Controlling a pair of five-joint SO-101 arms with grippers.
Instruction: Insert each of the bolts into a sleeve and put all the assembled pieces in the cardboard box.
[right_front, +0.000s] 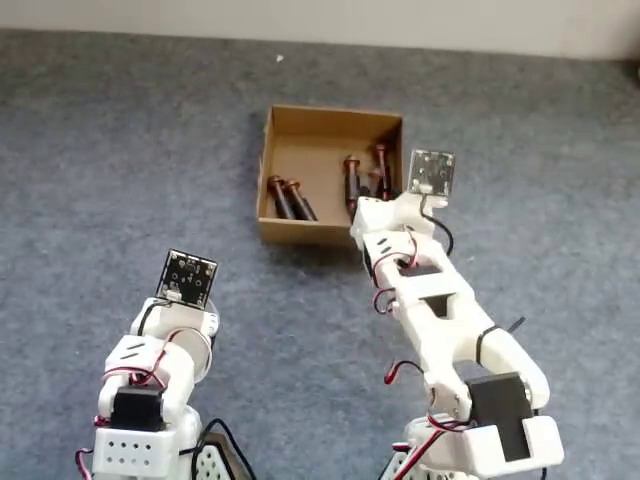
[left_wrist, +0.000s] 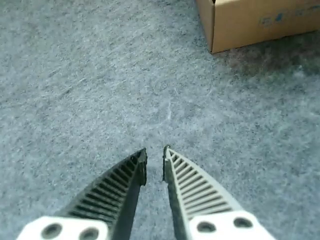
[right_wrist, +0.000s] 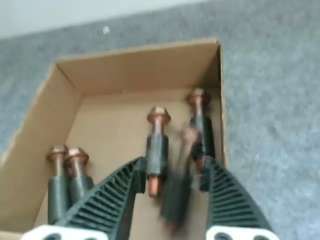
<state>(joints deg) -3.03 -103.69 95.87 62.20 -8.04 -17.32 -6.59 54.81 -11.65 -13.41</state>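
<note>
The right gripper (right_wrist: 175, 162) has its ribbed black fingers (right_wrist: 112, 195) spread wide above the cardboard box (right_wrist: 135, 65); between them lies a blurred sleeved bolt (right_wrist: 177, 192), tilted, and I cannot tell whether it touches either finger or the box floor. The right wrist view alone looks into the box from close by: a pair of assembled pieces (right_wrist: 67, 175) side by side against one wall; a single assembled piece (right_wrist: 157, 147) just beside one finger, its copper tip showing below the dark sleeve; another sleeved bolt (right_wrist: 200, 120) along the opposite wall, partly behind the other finger. The high view gives the layout instead: the box on the grey carpet (right_front: 120, 150), the right arm (right_front: 440, 310) stretched to the box's near corner, its wrist covering part of the pieces on that side; the left arm (right_front: 160, 370) drawn back, well apart from the box. In the left wrist view the left gripper (left_wrist: 155, 155) points down at the carpet, its tips drawn almost together with a thin slit between them and nothing in it; a corner of the box shows farther off, cut by the edge.
</note>
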